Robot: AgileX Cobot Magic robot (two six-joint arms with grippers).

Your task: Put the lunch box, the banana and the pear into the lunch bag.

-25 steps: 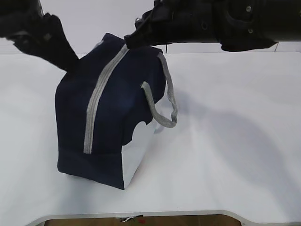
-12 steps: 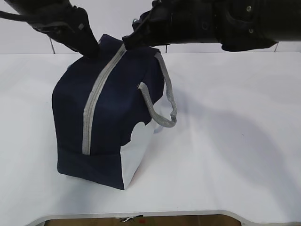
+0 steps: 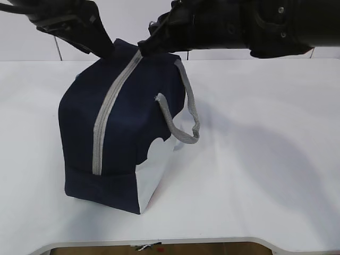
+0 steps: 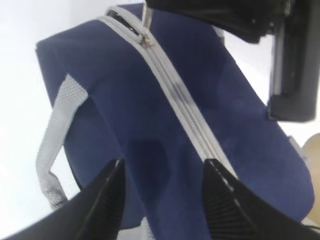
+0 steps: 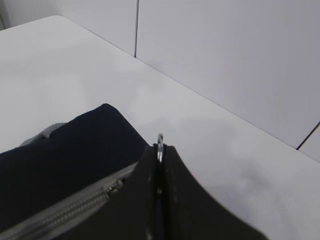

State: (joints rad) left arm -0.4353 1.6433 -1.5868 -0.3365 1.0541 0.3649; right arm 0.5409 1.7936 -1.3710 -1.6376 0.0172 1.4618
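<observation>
On a white table (image 3: 265,175) stands the lunch bag (image 3: 127,127), the largest thing in view and the landmark for everything else. It is a boxy navy-blue fabric bag with a white lower side panel, sitting upright on the left half of the table. A grey zipper (image 3: 109,114) runs along the bag's top and down its near face, closed except for a short stretch at its top far end. A grey strap handle (image 3: 183,119) loops down over the bag's right side.

Above the far end of the bag, two black robot arms reach in. The right gripper (image 3: 144,45) comes from the right of the bag and meets the top far end of the zipper. Its fingers are pressed together on the zipper's metal ring pull (image 5: 160,142), which pokes up between them in the right wrist view.

The left gripper (image 3: 106,50) hangs over the bag's top, just left of the zipper. In the left wrist view its two fingers (image 4: 107,200) are spread apart with the blue fabric between them; whether they touch the bag cannot be told.

At the right edge of the left wrist view, beside the bag, a small pale yellowish shape (image 4: 312,147) shows; too little is visible to say what it is.
</observation>
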